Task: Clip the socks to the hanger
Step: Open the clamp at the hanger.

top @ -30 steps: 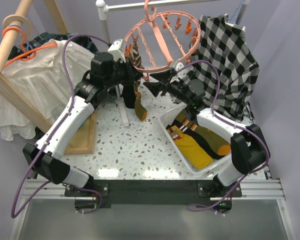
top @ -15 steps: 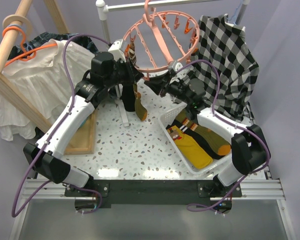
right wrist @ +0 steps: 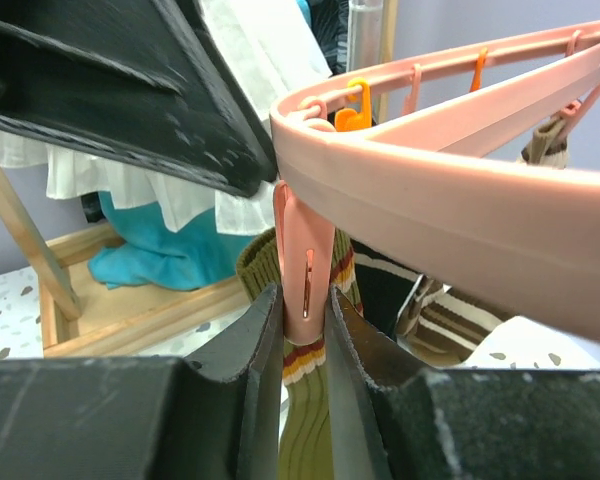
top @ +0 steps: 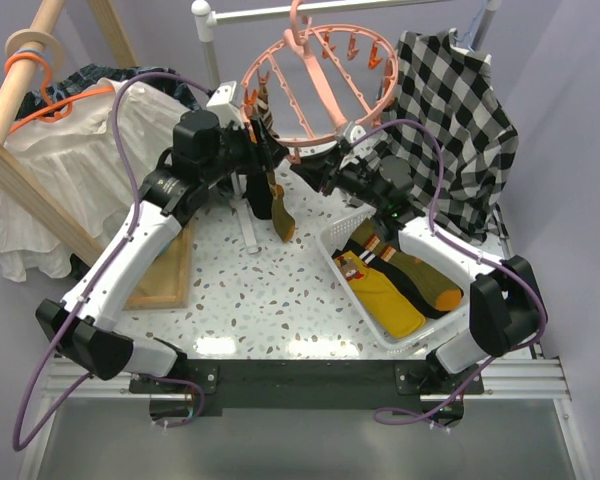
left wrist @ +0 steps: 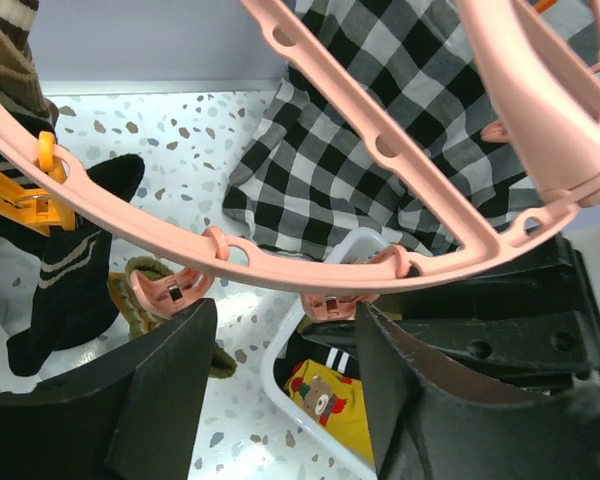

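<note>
Nearest me, on the right of the table [top: 280, 290], the white basket [top: 327, 240] holds the rest of the socks [top: 400, 285]: a yellow one, an olive pair with orange toes and a dark striped one, none of them clipped yet.

Just beyond it, both arms meet under the near rim of the hanger [right wrist: 430, 210]. The right gripper [right wrist: 302, 295] is pinched on a pink clip [right wrist: 305, 250] that hangs from that rim, one finger on each side of it. An olive sock [right wrist: 305, 430] with a striped cuff hangs behind the clip. The cuff is not inside the clip's mouth.

The left gripper [left wrist: 280, 315] sits just to the left with its fingers well apart. Nothing is between them, and the ring passes above them.

I read this as getting a clip ready for another sock, with the clip squeezed and no sock in my left hand. Next I'd send an arm back to the basket.

At the far right, the checked shirt [top: 460, 120] hangs behind the ring, clear of the work.
</note>
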Controlling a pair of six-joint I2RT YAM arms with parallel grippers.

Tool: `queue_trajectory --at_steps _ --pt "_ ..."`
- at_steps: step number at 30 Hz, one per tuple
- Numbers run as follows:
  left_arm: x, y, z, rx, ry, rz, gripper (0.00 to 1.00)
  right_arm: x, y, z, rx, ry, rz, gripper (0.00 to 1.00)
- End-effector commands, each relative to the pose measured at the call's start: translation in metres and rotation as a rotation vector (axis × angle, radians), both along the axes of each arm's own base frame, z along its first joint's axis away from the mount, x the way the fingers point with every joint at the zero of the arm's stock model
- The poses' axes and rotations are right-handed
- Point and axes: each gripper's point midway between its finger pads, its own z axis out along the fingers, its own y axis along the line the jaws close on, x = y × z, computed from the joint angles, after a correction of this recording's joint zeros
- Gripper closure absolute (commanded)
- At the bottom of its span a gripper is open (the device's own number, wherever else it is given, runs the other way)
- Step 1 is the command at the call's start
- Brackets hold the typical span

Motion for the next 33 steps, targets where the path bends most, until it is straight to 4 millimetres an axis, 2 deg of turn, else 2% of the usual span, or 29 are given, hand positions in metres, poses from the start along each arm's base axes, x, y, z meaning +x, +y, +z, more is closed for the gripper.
queue_trajectory --at_steps 1,3,6,14,26,33 --pt "-0.017 -0.001 0.037 -0.013 -0.153 -0.006 0.35 -0.007 -0.002 0.021 0.01 -0.06 -0.011 0.96" --pt "-0.022 -0.011 0.038 0.008 -0.188 -0.026 0.3 -0.007 -0.002 0.021 0.012 -0.058 -0.013 0.96" --pt "-0.019 -0.018 0.026 0.047 -0.18 -0.02 0.28 -0.007 0.0 0.023 0.014 -0.059 -0.01 0.96" --pt "0.0 -0.012 0.015 0.08 -0.158 0.097 0.29 -0.008 0.0 0.023 0.009 -0.055 -0.01 0.96" --pt "0.01 -0.031 0.018 0.028 -0.15 0.067 0.33 -0.007 0.001 0.019 -0.009 -0.048 -0.012 0.96" --pt "0.013 -0.038 0.017 0.021 -0.141 0.055 0.44 -0.007 0.003 0.017 -0.027 -0.051 -0.016 0.96"
